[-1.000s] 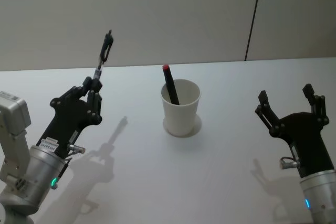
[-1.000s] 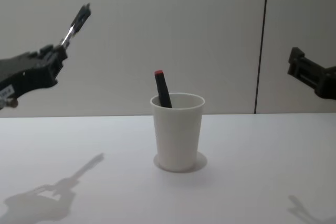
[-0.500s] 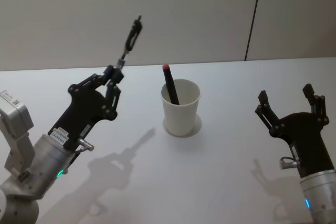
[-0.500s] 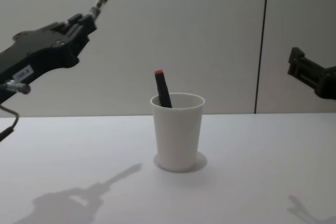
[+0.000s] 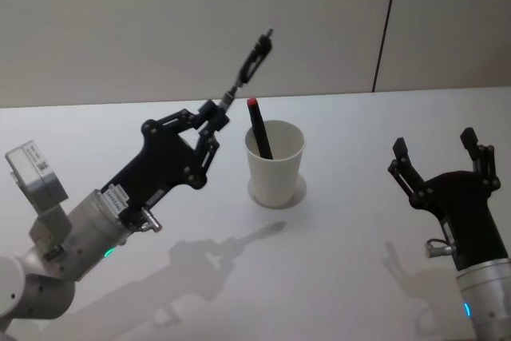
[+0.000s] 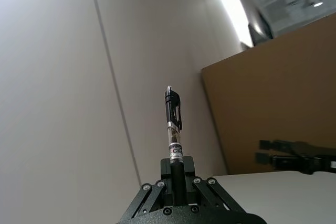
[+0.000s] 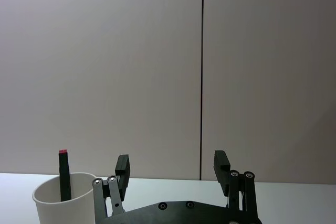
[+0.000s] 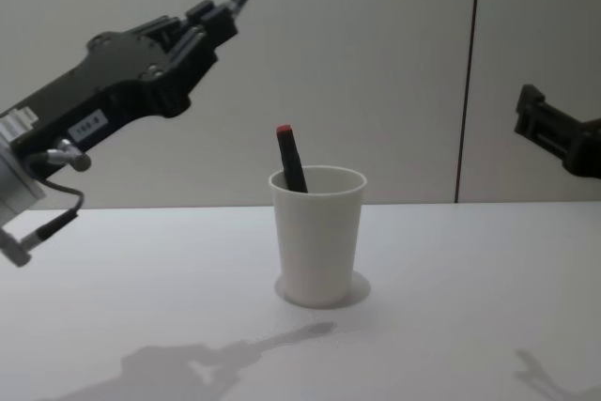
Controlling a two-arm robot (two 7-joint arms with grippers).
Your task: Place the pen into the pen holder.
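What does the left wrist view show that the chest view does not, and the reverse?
Left wrist view: the held pen in full, up to its clip, and a brown panel behind. Chest view: the cup on the table with a red-tipped pen inside. Both: the left pincer shut on the pen, and the right pincer farther off.

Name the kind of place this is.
Probably a robotics lab: white table, plain panelled wall, a paper-cup pen holder. The left gripper holds a pen raised beside it; the right gripper idles open at right.
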